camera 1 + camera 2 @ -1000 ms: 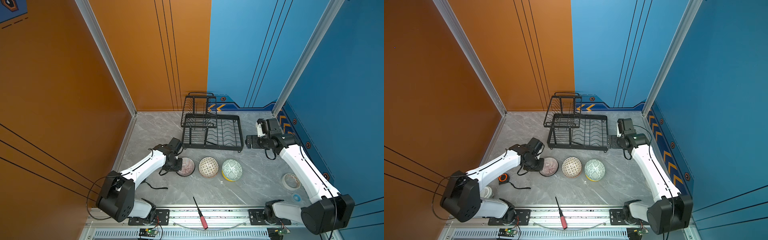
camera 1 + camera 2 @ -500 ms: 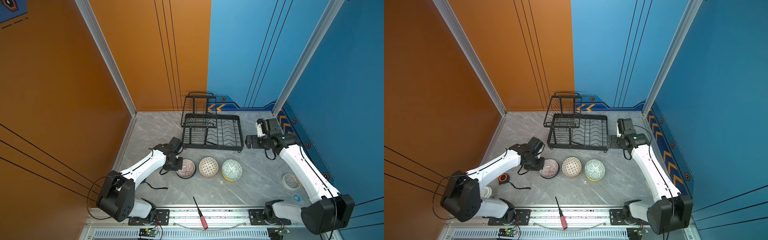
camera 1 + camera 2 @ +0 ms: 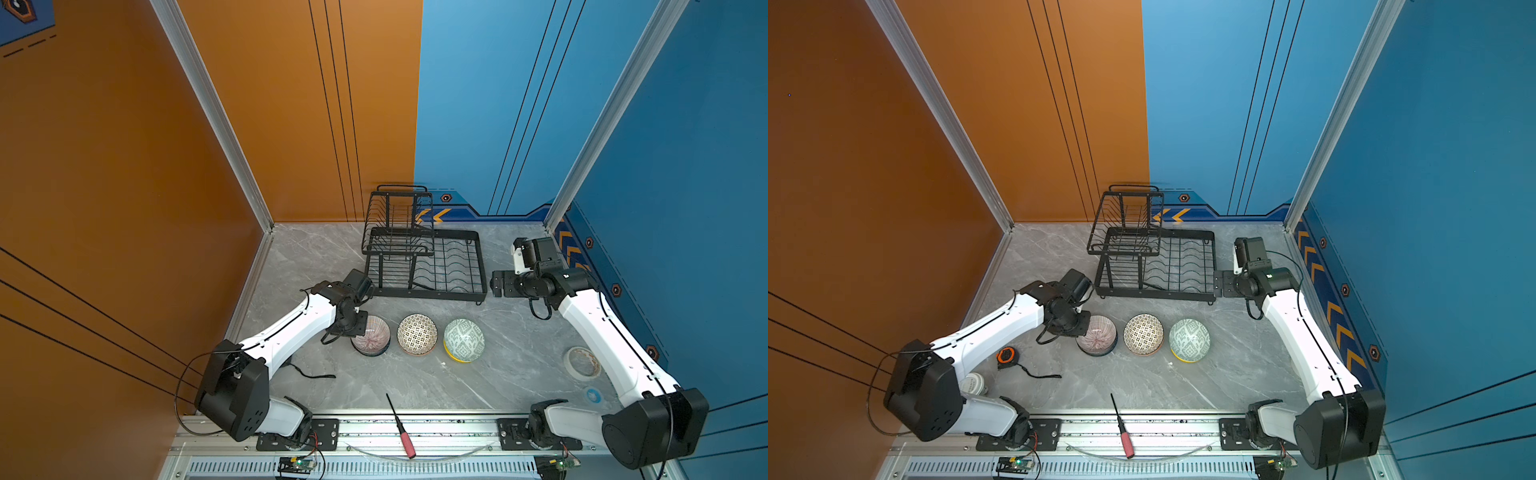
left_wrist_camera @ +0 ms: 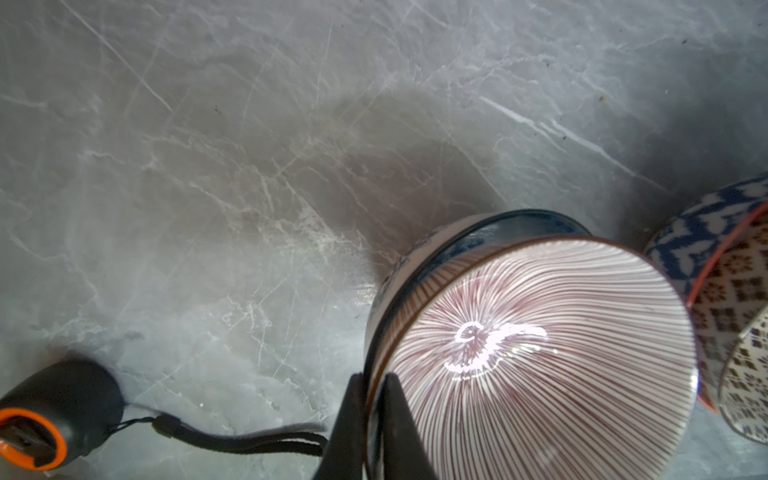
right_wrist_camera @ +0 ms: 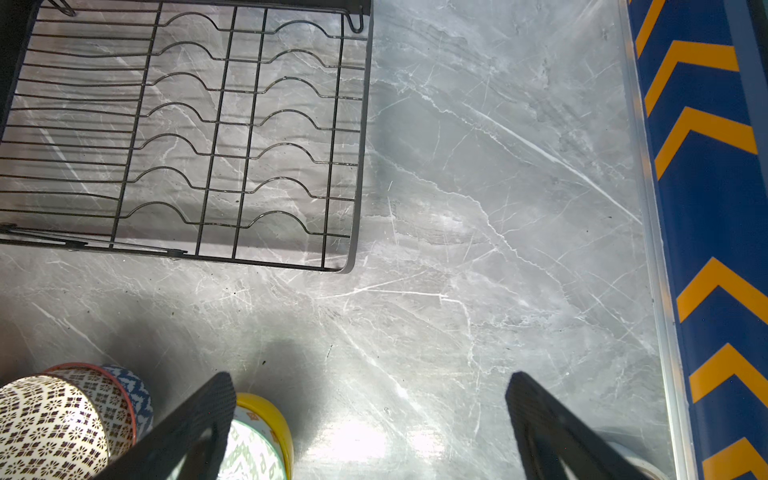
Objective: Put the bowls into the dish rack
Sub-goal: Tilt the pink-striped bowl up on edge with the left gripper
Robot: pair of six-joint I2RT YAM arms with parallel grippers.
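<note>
Grey marbled tabletop (image 3: 519, 345) carries all the things. The dish rack (image 3: 449, 266), made of black wire, stands near the middle of the back edge, and its raised basket is at the end toward the left edge.

Between the rack and the front edge three small piles of bowls stand in a row, close to each other. All of them are outside the rack. The pink striped bowl (image 4: 540, 353) is the nearest to the left edge and sits inside a blue-white bowl (image 4: 419, 249). The dotted bowl (image 3: 417, 333) is in the middle, inside an orange-rimmed bowl (image 5: 104, 386). The green-white bowl (image 3: 463, 339) sits inside a yellow bowl (image 5: 266, 411).

The left hand (image 4: 373, 380) is closed on the rim of the pink striped bowl, with one finger inside the rim and one outside. The right hand (image 5: 370, 376) is wide open and holds nothing. It hangs over bare tabletop just beside the end of the rack toward the right edge.

A tape roll (image 3: 582, 362) lies near the right edge, and a tape measure (image 3: 1006, 357) lies beside the left arm.
</note>
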